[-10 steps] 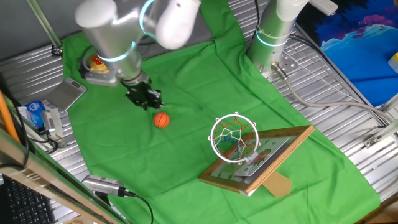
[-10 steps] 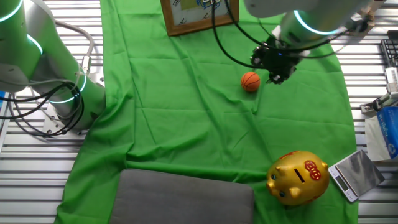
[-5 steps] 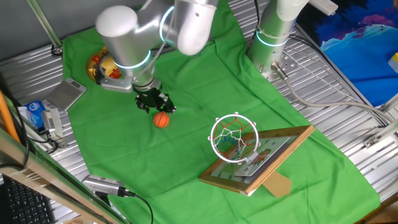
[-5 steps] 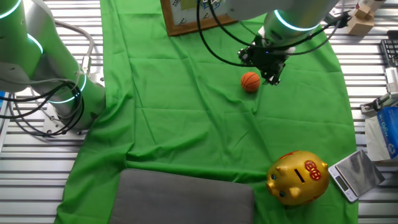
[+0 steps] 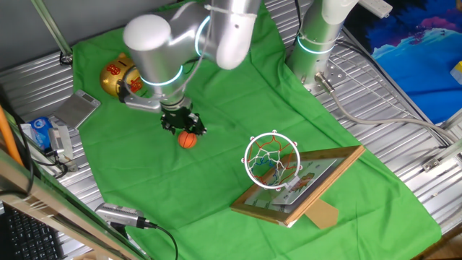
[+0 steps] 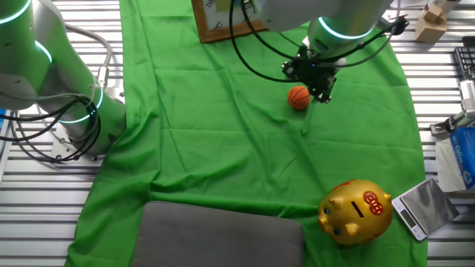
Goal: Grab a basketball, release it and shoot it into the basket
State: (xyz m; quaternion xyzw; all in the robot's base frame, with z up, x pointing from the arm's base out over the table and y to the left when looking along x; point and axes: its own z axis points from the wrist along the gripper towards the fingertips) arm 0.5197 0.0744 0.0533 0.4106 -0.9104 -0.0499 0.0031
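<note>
The basketball (image 5: 188, 140) is a tiny orange ball with dark seams, lying on the green cloth (image 5: 216, 94); it also shows in the other fixed view (image 6: 298, 97). My gripper (image 5: 184, 127) hangs just above and slightly behind the ball, black fingers spread open, empty; in the other fixed view the gripper (image 6: 310, 78) sits just above and right of the ball. The basket (image 5: 272, 160), a white rim with red-and-white net, stands on its wooden-framed backboard (image 5: 303, 186) to the right. Only the backboard's lower edge (image 6: 230, 22) shows in the other fixed view.
A golden piggy bank (image 5: 119, 78) sits behind my arm, also seen near the front in the other fixed view (image 6: 355, 211). A small silver scale (image 5: 78, 108) and a carton (image 5: 43, 131) lie at the left edge. A second arm's base (image 5: 317, 43) stands at the back.
My gripper has moved across the cloth toward the ball and lowered until it is right over it. The ball has stayed in place.
</note>
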